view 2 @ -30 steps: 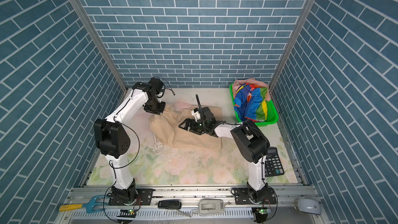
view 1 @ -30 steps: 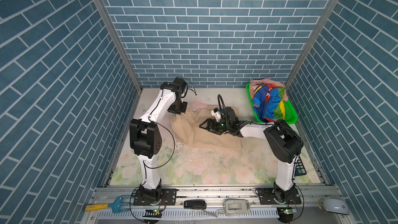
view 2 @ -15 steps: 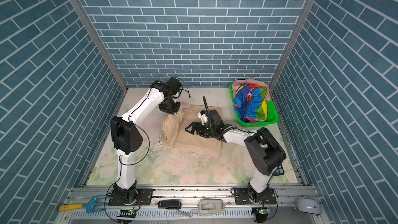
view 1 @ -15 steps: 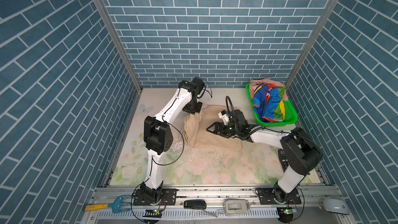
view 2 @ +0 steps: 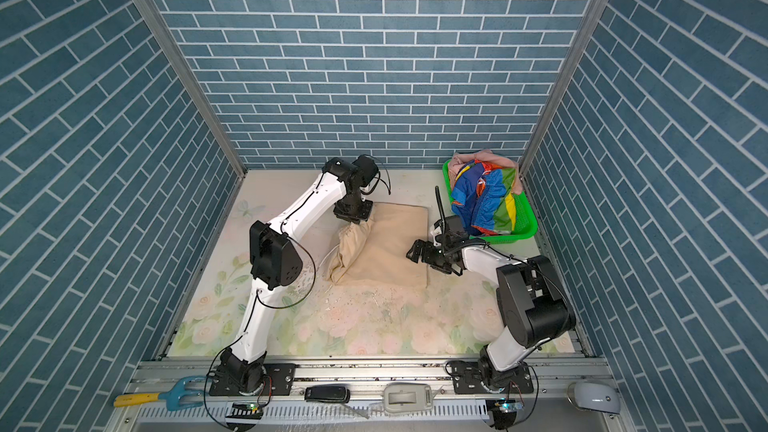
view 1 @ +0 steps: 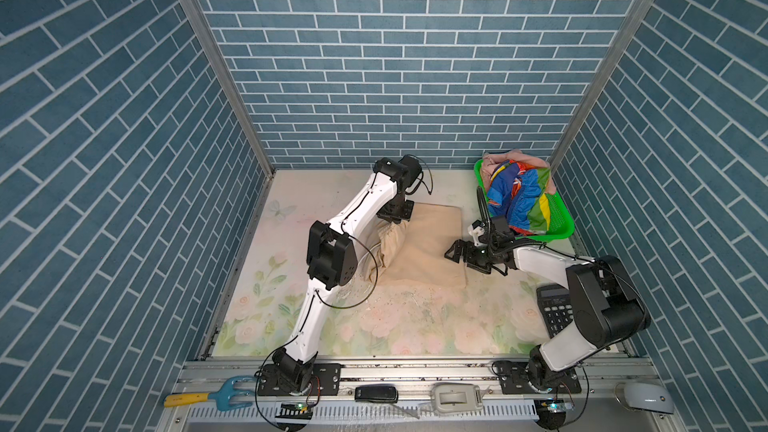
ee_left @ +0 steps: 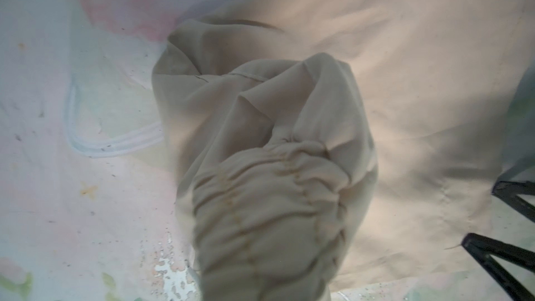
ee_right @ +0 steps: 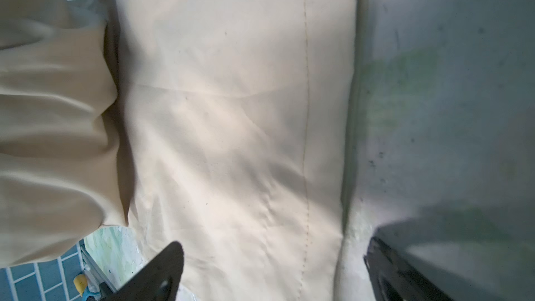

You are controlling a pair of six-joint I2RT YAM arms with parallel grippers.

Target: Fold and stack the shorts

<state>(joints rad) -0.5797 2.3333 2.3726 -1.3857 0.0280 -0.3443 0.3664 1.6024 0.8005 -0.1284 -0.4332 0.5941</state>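
Three pairs: we count the beige shorts (view 1: 428,243) out on the counter (view 1: 415,322), and the rainbow-striped shorts (view 1: 519,201) and pink shorts (view 1: 505,157) heaped in the green basket (view 1: 567,226).
Beige shorts: in both top views they lie mid-counter, mostly flat as a rough rectangle. The left side is bunched and pulled up off the surface.
Left pincer (view 1: 392,218): closed tight on the gathered waistband (ee_left: 269,198) of the beige shorts, at the far left corner of the cloth. In our left wrist view the elastic bunch rises toward the camera and hides the fingers.
Drawstring (ee_left: 86,143): a white loop lies on the counter just beside the lifted cloth.
Right pincer (view 1: 455,252): spread wide and holding nothing, low at the right edge of the beige shorts. In our right wrist view one finger (ee_right: 162,270) sits over the cloth and the other over bare counter past the hem.
Basket: at the far right corner of the counter, with the rainbow pair on top and the pink pair showing at its far rim.
Calculator (view 1: 555,309): on the counter beside the right arm, well apart from the shorts.
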